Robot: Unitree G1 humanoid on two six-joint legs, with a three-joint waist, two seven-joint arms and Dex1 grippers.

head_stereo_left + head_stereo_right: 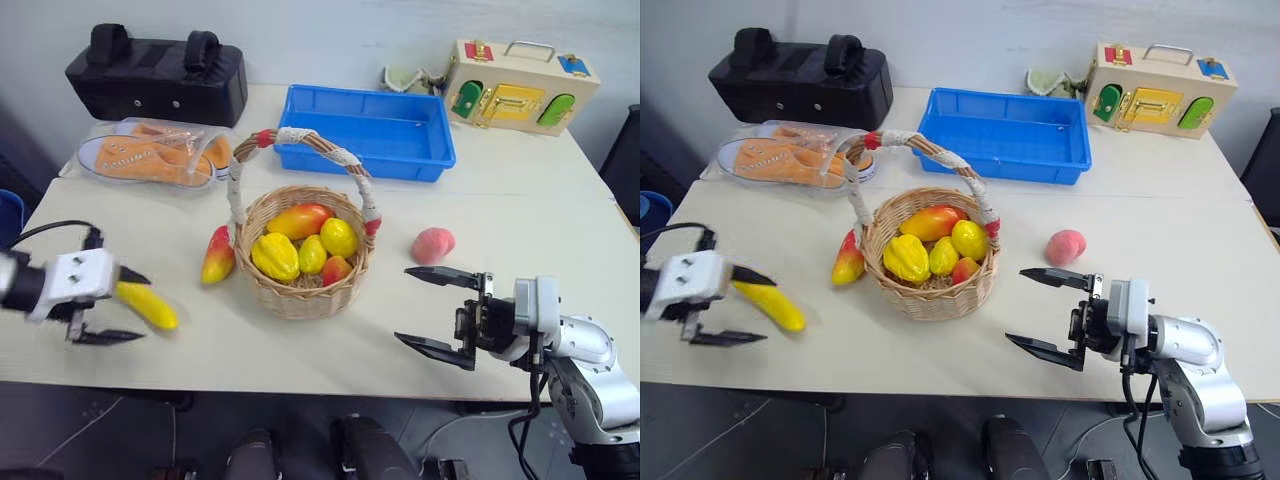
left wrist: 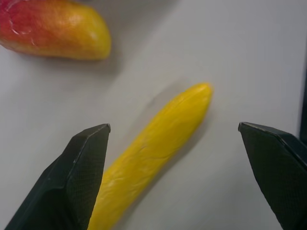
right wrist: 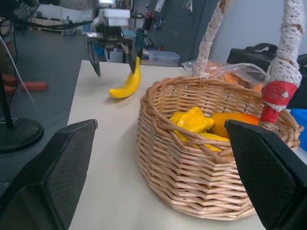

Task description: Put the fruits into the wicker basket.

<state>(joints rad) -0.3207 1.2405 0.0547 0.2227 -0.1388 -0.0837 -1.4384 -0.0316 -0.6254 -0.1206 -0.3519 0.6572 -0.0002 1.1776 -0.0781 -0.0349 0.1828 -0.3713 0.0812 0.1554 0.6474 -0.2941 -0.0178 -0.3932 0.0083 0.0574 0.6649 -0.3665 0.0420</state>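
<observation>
Spanning most of the frame, a pale table [image 1: 520,215] meets a white wall at the top. The wicker basket [image 1: 305,285] sits centre with fruits inside; a mango [image 1: 217,255] lies beside it, a peach [image 1: 433,245] right, a banana [image 1: 146,305] lower left between the spread left hand [image 1: 115,305]. The right hand [image 1: 437,312] is apart, empty.

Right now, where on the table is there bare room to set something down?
Bare: the strip between the basket and the right gripper, and the stretch right of the peach below the blue tray. Crowded: the basket's left, with the mango, banana and left gripper.
</observation>
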